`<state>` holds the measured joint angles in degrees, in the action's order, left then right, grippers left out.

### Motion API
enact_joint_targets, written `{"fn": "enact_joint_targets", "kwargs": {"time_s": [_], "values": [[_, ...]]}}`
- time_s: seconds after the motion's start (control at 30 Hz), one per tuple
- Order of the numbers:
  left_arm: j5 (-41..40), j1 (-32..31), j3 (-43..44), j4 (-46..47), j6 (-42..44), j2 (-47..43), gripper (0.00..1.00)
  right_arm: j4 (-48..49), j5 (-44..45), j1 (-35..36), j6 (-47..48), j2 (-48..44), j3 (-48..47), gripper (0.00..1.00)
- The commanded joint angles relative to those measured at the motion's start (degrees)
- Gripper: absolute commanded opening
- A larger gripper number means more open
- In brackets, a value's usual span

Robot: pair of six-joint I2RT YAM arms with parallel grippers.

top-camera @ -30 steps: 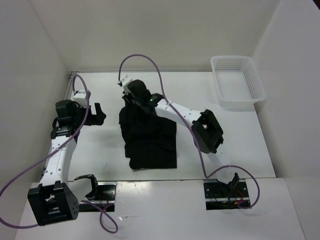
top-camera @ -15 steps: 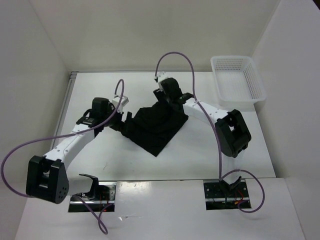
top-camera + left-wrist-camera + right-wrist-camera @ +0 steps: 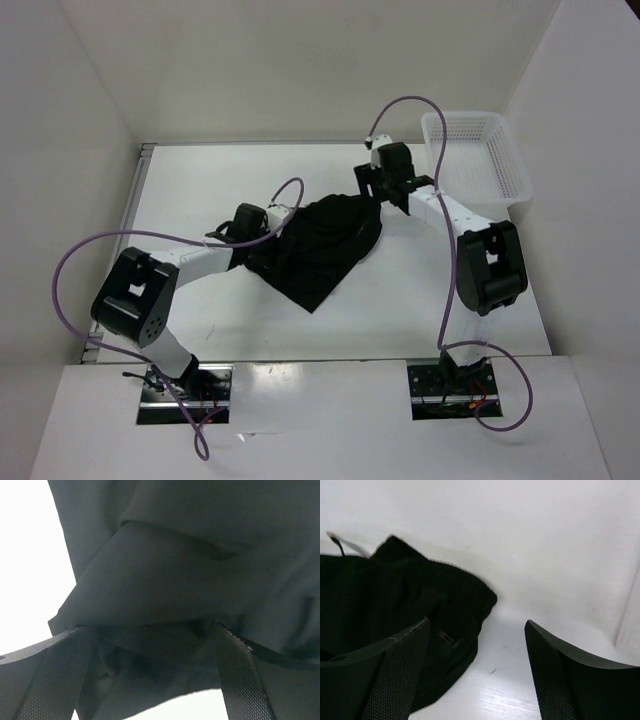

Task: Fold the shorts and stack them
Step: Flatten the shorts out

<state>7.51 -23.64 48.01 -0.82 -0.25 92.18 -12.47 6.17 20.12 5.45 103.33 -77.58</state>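
One desk [image 3: 200, 180]: white, carrying everything; both arms reach in from its near edge.
Shorts [image 3: 320, 250]: black, lying mid-desk in a loose, rumpled diamond with one point toward me, not yet folded.
Basket [image 3: 480, 208]: white mesh, in the far right corner, well apart from the shorts.
Left gripper [image 3: 147, 626]: at the left edge of the shorts, jaws spread wide. Black fabric bunches in the gap, but nothing is pinched.
Right gripper [image 3: 476, 621]: at the far right corner of the shorts, jaws wide apart and holding nothing. Bare desk shows in the gap.
Waistband [image 3: 455, 587]: its ribbed corner lies just beside one finger of the right gripper.
Step in hand, as I judge it: take two opposite edges and pull the cloth flat before any fold.
How I would do it well: shift the right gripper over the waistband corner and close on the band itself. Close the left on a clean edge, not the bunch. Then draw apart evenly and low, so the fabric spreads without dragging.
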Motion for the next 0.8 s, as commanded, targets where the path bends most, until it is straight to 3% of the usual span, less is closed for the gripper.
{"fn": "enact_joint_targets", "kwargs": {"time_s": [0.0, 0.23, 0.33, 0.37, 0.43, 0.47, 0.5, 0.57, 0.6, 0.77], "values": [[-4.9, -0.5, 1.0, 6.2, 0.3, 2.6, 1.00, 0.0, -8.8, -1.0, -2.4, -2.8, 4.1, 0.81], [-4.3, -3.8, 5.3, 8.1, 0.3, 8.9, 1.00, 3.7, -14.3, -2.8, -8.1, 3.4, 3.9, 0.78], [-3.3, -4.3, 6.4, 8.1, 0.3, 10.0, 0.80, 3.7, -15.1, -2.8, -8.6, 6.1, 3.4, 0.68], [-2.5, -4.3, 6.4, 7.6, 0.3, 10.0, 0.65, 4.2, -14.5, -3.3, -10.2, 6.9, 3.4, 0.59], [-2.5, -4.3, 6.4, 6.8, 0.3, 10.0, 0.46, 4.2, -13.8, -3.3, -10.7, 7.4, 3.4, 0.46], [-2.5, -4.3, 6.4, 6.8, 0.3, 10.0, 0.36, 4.2, -13.8, -3.3, -10.7, 7.4, 3.4, 0.31], [-2.5, -4.3, 6.4, 7.3, 0.3, 10.0, 0.19, 4.2, -13.0, -3.3, -10.7, 7.4, 3.4, 0.23], [-3.2, -4.3, 6.4, 7.3, 0.3, 9.5, 0.05, 4.2, -10.8, -3.3, -10.7, 7.4, 2.8, 0.03], [-3.8, -4.3, 6.9, 7.8, 0.3, 8.8, 0.00, 4.2, -10.0, -3.3, -9.7, 7.4, 1.9, 0.00], [-10.0, -0.9, 10.3, 7.6, 0.3, 4.2, 0.00, 3.0, -6.7, -3.3, -5.0, 5.2, -9.4, 0.00]]}}
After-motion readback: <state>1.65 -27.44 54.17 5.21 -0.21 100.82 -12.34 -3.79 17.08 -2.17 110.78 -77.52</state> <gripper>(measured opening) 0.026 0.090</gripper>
